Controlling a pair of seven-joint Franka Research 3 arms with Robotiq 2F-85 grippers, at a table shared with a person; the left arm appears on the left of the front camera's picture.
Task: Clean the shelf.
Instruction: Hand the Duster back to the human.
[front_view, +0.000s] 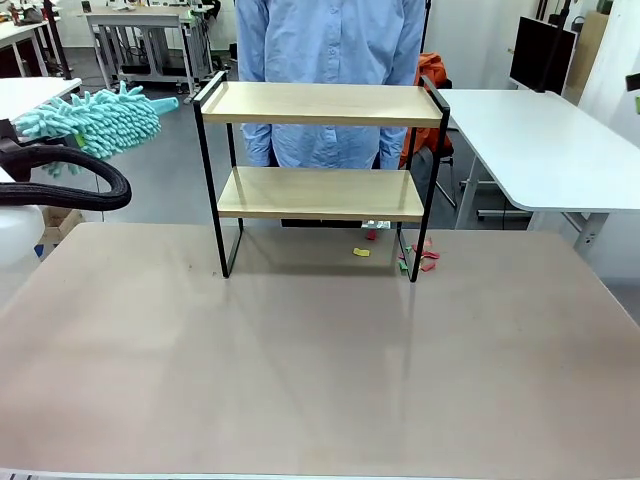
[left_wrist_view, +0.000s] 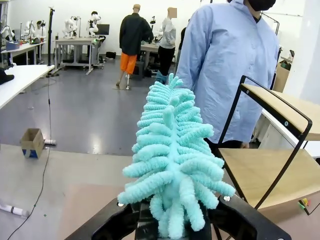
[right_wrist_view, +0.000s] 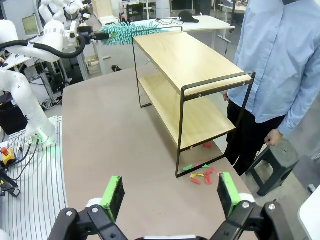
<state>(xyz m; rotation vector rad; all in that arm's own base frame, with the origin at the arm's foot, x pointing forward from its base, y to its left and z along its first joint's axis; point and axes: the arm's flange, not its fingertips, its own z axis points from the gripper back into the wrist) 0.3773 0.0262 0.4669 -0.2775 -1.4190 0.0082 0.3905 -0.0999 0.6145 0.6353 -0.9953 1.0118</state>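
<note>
The shelf stands at the far middle of the table, both wooden boards bare. In the left wrist view my left gripper is shut on the base of a fluffy teal duster, which points past the shelf's left end. The duster hovers in the air left of the top board, apart from it. My right gripper hangs open above the table's right part, its green pads wide apart and empty. From there the shelf and the duster show farther off.
A person in a light blue shirt stands right behind the shelf. Small coloured paper scraps lie on the brown table by the shelf's right rear leg. A black stool stands beside the person.
</note>
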